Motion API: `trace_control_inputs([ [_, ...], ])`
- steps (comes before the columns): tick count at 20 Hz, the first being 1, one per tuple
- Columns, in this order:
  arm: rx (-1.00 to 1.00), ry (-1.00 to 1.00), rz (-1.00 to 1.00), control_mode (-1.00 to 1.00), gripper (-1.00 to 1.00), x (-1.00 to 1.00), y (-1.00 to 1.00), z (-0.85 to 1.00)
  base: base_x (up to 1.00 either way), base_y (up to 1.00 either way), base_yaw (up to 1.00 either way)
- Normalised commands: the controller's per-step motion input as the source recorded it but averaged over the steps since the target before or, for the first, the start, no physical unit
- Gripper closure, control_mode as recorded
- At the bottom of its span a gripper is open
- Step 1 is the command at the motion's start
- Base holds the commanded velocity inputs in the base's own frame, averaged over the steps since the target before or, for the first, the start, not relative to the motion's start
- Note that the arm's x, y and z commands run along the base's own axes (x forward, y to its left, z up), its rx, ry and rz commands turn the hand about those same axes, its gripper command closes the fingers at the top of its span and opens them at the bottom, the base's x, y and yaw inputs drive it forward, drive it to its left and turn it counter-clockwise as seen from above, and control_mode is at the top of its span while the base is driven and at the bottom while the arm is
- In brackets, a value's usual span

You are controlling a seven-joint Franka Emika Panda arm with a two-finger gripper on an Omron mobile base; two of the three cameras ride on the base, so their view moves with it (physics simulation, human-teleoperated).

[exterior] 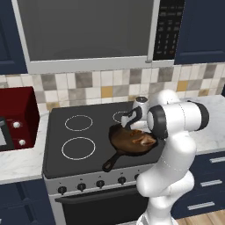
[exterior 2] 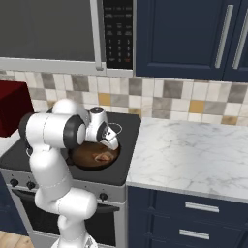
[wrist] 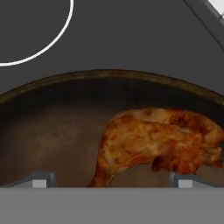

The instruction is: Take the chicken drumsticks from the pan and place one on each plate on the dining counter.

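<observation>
The dark round pan [exterior: 121, 141] sits on the front right burner of the stove, its short handle pointing toward the front edge. A reddish-orange chicken drumstick [wrist: 162, 140] lies in it, right of centre in the hand view, and shows as a tan lump [exterior: 144, 139] [exterior 2: 102, 156] from the base. My gripper [exterior: 131, 121] [exterior 2: 112, 141] [wrist: 111, 181] hangs open just above the pan [exterior 2: 82, 156], pointing down, with the drumstick's thin end between the wide-set fingertips [wrist: 40, 180]. Nothing is held. The plates and the dining counter are out of view.
The black cooktop [exterior: 79, 132] has white burner rings left of the pan. A red appliance [exterior: 17, 114] stands on the left counter. A marble counter [exterior 2: 193, 155] runs to the right over navy drawers. A microwave [exterior: 88, 30] hangs overhead.
</observation>
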Motion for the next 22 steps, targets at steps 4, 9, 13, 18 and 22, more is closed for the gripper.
trace_control_inputs([
  [4,0.0,0.0,0.0,-1.0,-1.0,0.15,0.0,-0.19,0.0,0.0,0.0],
  [9,0.0,0.0,0.0,-1.0,-1.0,0.09,0.07,-0.19,0.0,0.0,0.0],
  [13,0.0,0.0,-0.01,-1.0,-1.0,0.0,0.1,-0.23,0.0,0.0,0.0],
  [18,0.0,0.0,-0.01,-1.0,1.0,0.0,0.07,-0.27,0.0,0.0,0.0],
  [22,0.0,0.02,-0.02,-1.0,1.0,-0.14,0.0,-0.11,0.0,0.0,0.0],
])
